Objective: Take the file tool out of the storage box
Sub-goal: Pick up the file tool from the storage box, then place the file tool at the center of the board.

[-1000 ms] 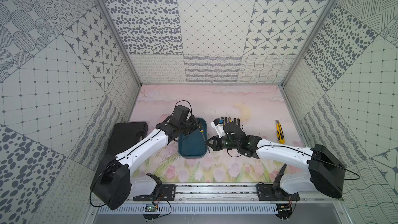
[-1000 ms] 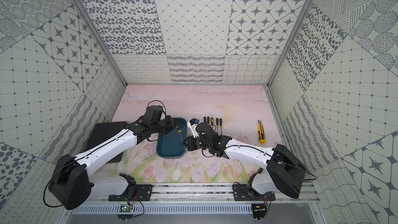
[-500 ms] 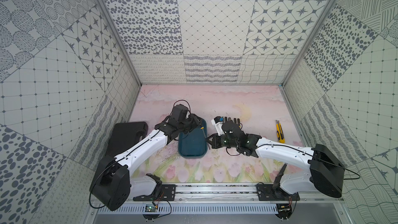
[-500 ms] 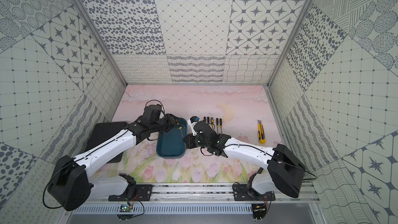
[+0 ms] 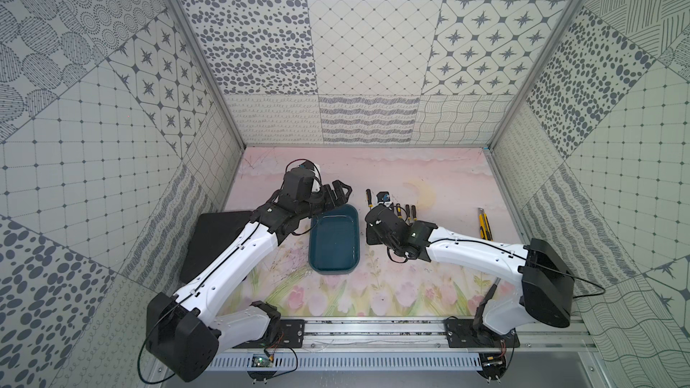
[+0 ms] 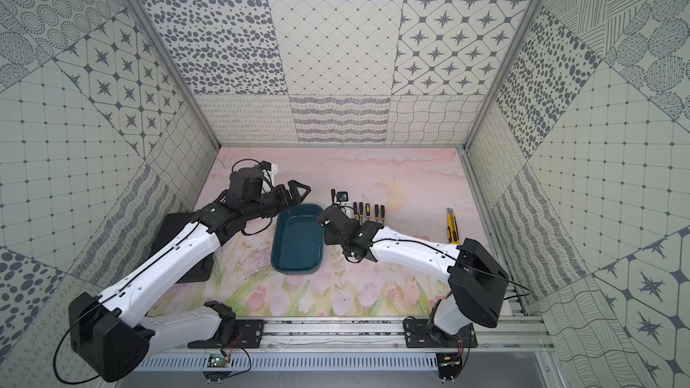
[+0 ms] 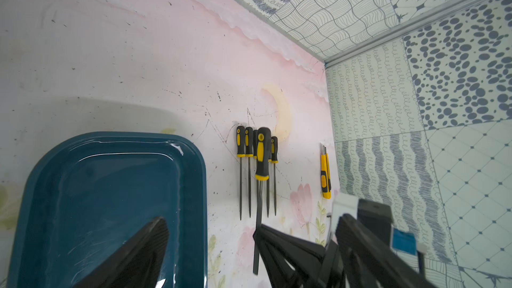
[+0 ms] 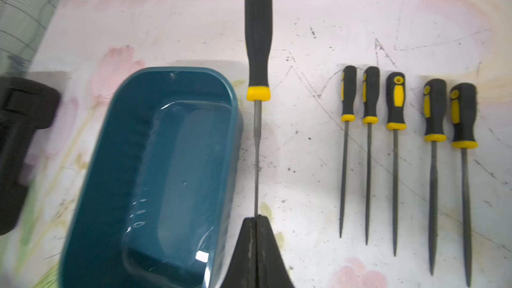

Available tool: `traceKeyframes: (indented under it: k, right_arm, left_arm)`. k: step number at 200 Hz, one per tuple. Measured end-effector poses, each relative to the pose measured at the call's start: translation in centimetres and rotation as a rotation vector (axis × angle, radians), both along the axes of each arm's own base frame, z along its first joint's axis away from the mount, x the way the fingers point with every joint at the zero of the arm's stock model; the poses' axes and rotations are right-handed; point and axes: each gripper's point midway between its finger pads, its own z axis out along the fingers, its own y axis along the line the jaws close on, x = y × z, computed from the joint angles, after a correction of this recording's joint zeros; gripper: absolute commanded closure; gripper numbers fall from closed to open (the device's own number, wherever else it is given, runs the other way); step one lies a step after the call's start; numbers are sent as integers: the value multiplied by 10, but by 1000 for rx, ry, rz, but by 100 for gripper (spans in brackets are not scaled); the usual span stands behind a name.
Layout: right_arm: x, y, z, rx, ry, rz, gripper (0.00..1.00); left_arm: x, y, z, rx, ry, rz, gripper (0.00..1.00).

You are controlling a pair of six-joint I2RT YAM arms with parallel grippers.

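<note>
File tool [image 8: 258,37]: black handle, yellow collar, thin grey shaft. It is outside the storage box [image 5: 333,240], just right of the box's upper right corner in both top views, near frame centre. The right gripper [image 8: 256,220] is clenched on the middle of the shaft, and its wrist hides the shaft from above. The left gripper [image 5: 344,191] is released, holding nothing, just above the box's upper edge. Five small files [image 6: 368,210] lie in a row right of the file tool. Yellow knife [image 5: 484,223] far right. Black case [image 5: 220,240] at left, partly under the left arm.
</note>
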Motion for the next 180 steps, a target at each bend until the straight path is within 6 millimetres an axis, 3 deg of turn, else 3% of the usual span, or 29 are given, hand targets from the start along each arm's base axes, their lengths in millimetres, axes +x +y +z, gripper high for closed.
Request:
traceKeyframes:
  k: [44, 103, 180]
  right_arm:
    - [10, -19, -42, -127, 59, -55, 100]
    - [27, -36, -69, -163, 119, -106, 100]
    - [32, -32, -92, -192, 165, -84, 100]
  left_arm:
    - [-41, 11, 7, 75, 14, -98, 1]
    - [-93, 32, 6, 143, 31, -162, 1]
    - [-116, 47, -34, 206, 131, -161, 1]
